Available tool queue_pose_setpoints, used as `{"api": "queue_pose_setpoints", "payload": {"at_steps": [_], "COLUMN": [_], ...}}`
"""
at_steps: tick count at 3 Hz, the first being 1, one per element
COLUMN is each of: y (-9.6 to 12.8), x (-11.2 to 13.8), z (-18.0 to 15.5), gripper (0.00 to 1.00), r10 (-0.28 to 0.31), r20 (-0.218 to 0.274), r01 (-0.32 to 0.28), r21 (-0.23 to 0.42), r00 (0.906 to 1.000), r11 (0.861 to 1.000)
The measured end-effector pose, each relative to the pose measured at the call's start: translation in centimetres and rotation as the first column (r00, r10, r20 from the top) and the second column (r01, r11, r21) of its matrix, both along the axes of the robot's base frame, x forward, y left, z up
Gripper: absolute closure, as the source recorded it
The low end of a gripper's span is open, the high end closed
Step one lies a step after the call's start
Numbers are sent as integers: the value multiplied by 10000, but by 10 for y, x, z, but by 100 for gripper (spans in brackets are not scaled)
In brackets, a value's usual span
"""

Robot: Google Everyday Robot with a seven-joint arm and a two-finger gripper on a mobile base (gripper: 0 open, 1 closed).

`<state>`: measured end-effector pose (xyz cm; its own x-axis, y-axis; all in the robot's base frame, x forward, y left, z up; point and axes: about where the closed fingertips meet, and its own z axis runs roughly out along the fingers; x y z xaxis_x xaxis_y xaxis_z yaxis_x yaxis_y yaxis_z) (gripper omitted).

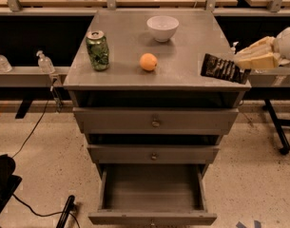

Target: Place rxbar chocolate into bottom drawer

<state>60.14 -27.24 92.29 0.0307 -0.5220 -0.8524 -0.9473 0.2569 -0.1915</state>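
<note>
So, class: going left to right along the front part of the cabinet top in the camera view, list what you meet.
Green can → orange → rxbar chocolate → end effector, gripping the bar's right end at the cabinet's right edge.

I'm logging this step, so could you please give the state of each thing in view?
Rxbar: held in the air, over the right edge of the cabinet.
End effector: at the right, shut on the rxbar.
Bottom drawer: pulled open, empty.
Middle drawer: pushed in.
Top drawer: pushed in.
Can: upright.
Bowl: upright, looks empty.
Orange: whole, resting.
</note>
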Motion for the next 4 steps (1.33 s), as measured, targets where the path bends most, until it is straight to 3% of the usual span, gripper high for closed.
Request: {"api": "queue_pose_setpoints", "payload": {"at_steps": [1, 2, 3, 4], "y": [16, 30, 30, 30], "x": [-7, -28, -42, -43], "z": [-19, -18, -27, -28], "gripper": [100, 100, 100, 100], "r10": [199, 102, -301, -318], "r20": [105, 1234, 2238, 2267], "r01": [-202, -224, 14, 28], "r21": [349, 978, 1272, 1268], "r00": [9997, 9923, 9742, 9734], "r11": [9992, 9950, 9919, 9919]}}
